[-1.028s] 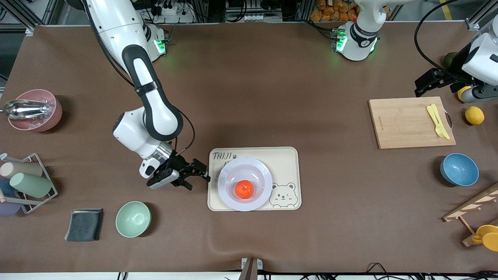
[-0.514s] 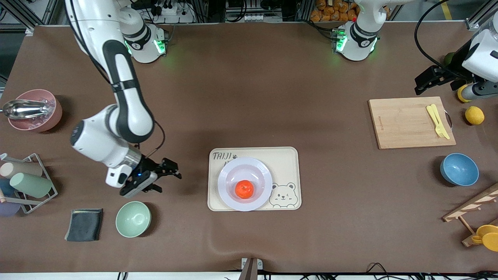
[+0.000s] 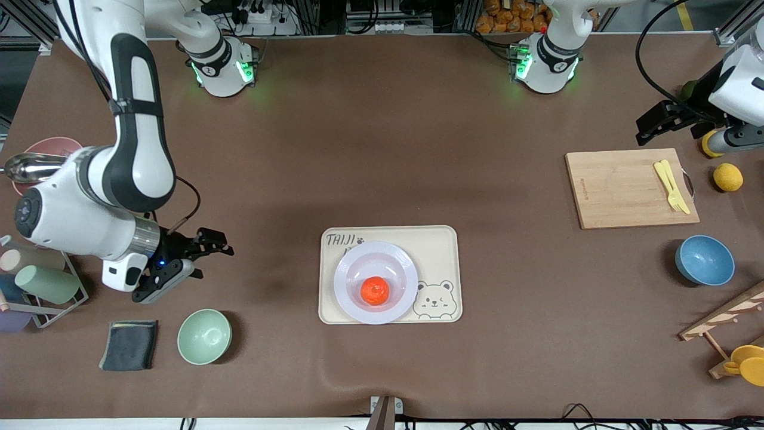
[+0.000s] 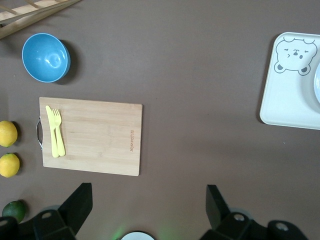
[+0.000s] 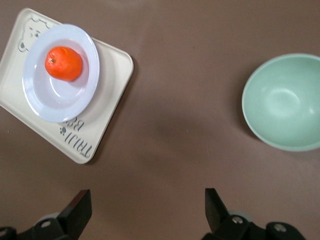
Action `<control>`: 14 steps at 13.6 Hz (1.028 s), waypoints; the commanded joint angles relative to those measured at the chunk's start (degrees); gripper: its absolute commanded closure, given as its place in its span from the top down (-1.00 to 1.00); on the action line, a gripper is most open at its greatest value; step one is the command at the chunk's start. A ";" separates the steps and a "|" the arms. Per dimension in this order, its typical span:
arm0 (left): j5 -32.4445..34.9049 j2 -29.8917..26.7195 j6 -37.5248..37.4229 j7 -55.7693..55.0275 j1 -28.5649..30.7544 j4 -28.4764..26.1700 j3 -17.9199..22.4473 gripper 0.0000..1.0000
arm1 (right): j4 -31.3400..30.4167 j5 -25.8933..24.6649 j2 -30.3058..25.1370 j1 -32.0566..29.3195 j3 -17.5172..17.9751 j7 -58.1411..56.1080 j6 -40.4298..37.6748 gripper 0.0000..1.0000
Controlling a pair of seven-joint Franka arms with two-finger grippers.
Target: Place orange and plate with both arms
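Fingers on both grippers are spread wide and hold nothing. The right gripper [image 3: 200,260] hangs over bare table near the green bowl [image 3: 204,336], which sits empty. The left gripper [image 3: 656,126] hangs above the table just beside the cutting board [image 3: 621,190]. The orange [image 3: 375,291] sits in the middle of the plate [image 3: 376,263], and the plate rests on the bear-print tray [image 3: 441,251].
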 commanded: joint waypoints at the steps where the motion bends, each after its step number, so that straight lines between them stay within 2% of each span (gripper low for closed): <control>1: 0.33 -1.40 -0.33 0.93 0.30 -0.86 -0.20 1.00 | 1.02 -5.55 -3.76 1.16 -0.17 12.14 -4.32 1.00; 5: 0.33 -1.49 -0.51 1.02 0.39 -0.95 -0.20 1.00 | 0.84 -6.00 -5.79 0.55 -0.78 24.98 -9.32 1.00; 9: 0.33 -1.40 -0.51 1.02 0.39 -1.03 -0.20 1.00 | 0.93 -5.82 -5.70 -1.82 -2.19 39.04 -20.13 1.00; 11: 0.33 -1.49 -0.68 1.02 0.39 -1.03 -0.20 1.00 | 1.01 -6.87 -6.66 -3.57 -2.27 42.33 -21.02 1.00; 13: 0.33 -1.14 -0.69 1.02 0.39 -0.86 -0.20 1.00 | 1.36 -16.41 -8.68 -6.12 -1.05 41.20 -20.51 1.00; 14: 0.42 -1.05 -0.51 1.02 0.48 -0.77 -0.12 1.00 | 2.24 -20.03 -9.56 -8.05 1.57 39.88 -20.41 1.00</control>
